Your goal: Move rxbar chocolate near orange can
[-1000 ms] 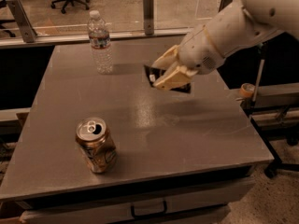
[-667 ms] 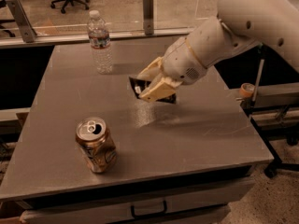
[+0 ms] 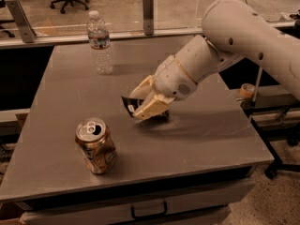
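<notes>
Arm [image 3: 206,60] outstretched; jaws closed, low, central

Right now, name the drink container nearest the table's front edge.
The orange can; the water bottle stands far back. End effector, beyond the can, grips the rxbar chocolate.

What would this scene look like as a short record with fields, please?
gripper: over the middle of the table, shut on the bar
bar: right of and behind the can, apart from it
can: upright, front left of table
bottle: upright, back left
arm: reaches in from the right
</notes>
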Available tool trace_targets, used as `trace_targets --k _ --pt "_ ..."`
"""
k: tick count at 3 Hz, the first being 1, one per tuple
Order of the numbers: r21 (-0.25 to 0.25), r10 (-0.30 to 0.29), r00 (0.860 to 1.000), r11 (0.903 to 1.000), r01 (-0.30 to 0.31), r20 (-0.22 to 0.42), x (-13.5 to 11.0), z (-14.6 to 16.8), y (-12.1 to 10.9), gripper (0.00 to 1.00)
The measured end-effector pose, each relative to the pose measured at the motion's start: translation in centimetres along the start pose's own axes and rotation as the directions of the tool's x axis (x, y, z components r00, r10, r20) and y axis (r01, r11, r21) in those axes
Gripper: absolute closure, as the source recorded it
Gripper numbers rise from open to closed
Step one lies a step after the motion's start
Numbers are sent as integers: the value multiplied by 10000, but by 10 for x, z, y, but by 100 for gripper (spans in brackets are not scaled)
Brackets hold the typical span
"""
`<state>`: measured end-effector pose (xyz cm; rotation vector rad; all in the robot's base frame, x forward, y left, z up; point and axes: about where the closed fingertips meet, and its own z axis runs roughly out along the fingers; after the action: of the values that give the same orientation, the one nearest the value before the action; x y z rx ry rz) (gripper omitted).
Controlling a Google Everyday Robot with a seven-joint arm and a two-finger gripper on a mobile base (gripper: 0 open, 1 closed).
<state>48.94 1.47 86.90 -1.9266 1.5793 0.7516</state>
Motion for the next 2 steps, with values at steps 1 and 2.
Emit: trace_targets --k 1,2 --pt "-623 -43 9998 9980 56 207 -4 13 16 100" --pt "-1364 -124 9988 9905 189 483 -16 29 35 100"
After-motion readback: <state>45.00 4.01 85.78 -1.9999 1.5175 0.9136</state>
